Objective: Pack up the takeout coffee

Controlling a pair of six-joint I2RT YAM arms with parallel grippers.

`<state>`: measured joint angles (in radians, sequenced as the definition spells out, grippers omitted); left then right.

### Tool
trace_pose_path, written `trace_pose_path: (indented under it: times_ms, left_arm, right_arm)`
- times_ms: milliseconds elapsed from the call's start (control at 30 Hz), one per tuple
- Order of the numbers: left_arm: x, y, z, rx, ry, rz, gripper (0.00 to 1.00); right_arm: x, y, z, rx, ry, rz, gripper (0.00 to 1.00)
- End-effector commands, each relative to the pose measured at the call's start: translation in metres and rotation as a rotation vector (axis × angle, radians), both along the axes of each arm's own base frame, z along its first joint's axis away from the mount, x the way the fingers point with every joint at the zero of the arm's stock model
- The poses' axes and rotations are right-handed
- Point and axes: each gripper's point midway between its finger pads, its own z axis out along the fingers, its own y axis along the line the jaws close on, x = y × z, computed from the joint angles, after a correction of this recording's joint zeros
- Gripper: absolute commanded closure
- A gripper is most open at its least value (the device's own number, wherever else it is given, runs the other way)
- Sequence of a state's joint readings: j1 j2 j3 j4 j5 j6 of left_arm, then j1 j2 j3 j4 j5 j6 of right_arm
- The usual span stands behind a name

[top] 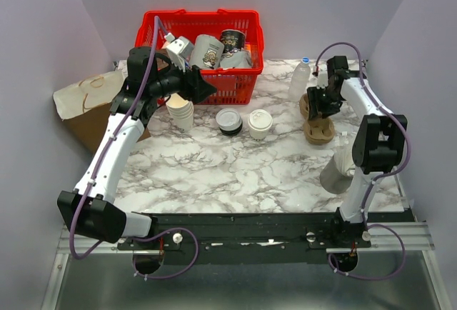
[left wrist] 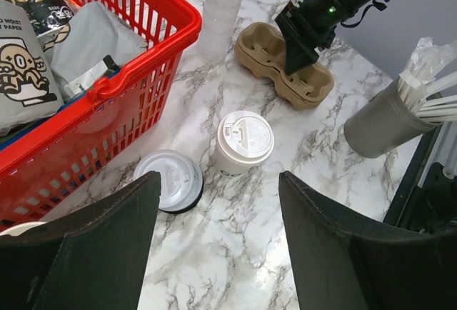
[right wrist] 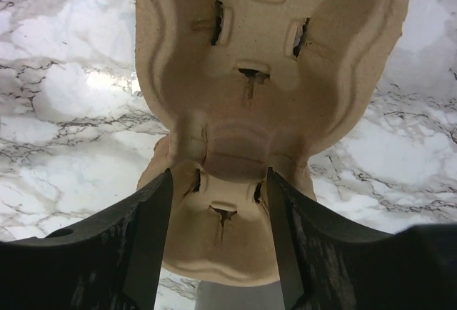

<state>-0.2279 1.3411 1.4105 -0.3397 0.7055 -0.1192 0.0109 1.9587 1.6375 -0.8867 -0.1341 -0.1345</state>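
The takeout coffee (left wrist: 244, 142) is seen as a small cream-white paper cup, tapered toward its base and closed with a round white lid that has a raised sip tab. It stands upright on the marble table (left wrist: 214, 267), ahead of the left gripper (left wrist: 218, 181) and in line with the gap between the gripper's two dark fingers (left wrist: 107, 246), untouched by either. A loose lid (left wrist: 170, 180) lies flat just ahead of the left finger, beside the cup and apart from it. The red basket (left wrist: 143, 74) is found farther out on the same side.

The left arm is stretched forward and upward, with its wrist bent so that the gripper is aimed almost level over the table. Its fingers are held wide apart, and nothing is held between them.

The right arm is folded back on itself, its gripper (right wrist: 219, 174) pointed straight down onto the brown pulp cup carrier (right wrist: 271, 74). Its fingers are set apart, one on each side of the narrow ridge between two cells, and the pulp between them is not seen to be squeezed. Most of the carrier extends beyond the fingertips.
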Motion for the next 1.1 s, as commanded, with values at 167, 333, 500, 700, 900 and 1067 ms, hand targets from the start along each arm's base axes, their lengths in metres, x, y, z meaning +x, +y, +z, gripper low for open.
trace_pose_path:
  times_ms: [167, 333, 500, 700, 900, 1067]
  left_arm:
    - [0.01, 0.008, -0.01, 0.01, 0.021, 0.038, 0.24]
    - [0.011, 0.007, -0.012, 0.001, 0.03, 0.035, 0.24]
    - [0.011, 0.008, -0.01, 0.004, 0.025, 0.034, 0.24]
    - [0.011, 0.015, 0.0, 0.035, -0.024, 0.048, 0.24]
    - [0.012, 0.033, 0.02, 0.1, -0.078, 0.116, 0.21]
    - [0.02, 0.114, 0.066, 0.345, -0.259, 0.402, 0.16]
  right_arm:
    - [0.007, -0.01, -0.009, -0.038, 0.017, -0.015, 0.43]
    - [0.009, -0.011, -0.011, -0.047, 0.015, -0.018, 0.51]
    - [0.014, -0.013, 0.003, -0.056, -0.013, -0.029, 0.67]
    - [0.0, -0.008, 0.05, -0.022, -0.05, -0.041, 0.85]
    - [-0.019, -0.015, 0.068, 0.006, -0.058, -0.078, 0.99]
    - [-0.048, 0.006, 0.097, 0.11, -0.113, 0.013, 0.99]
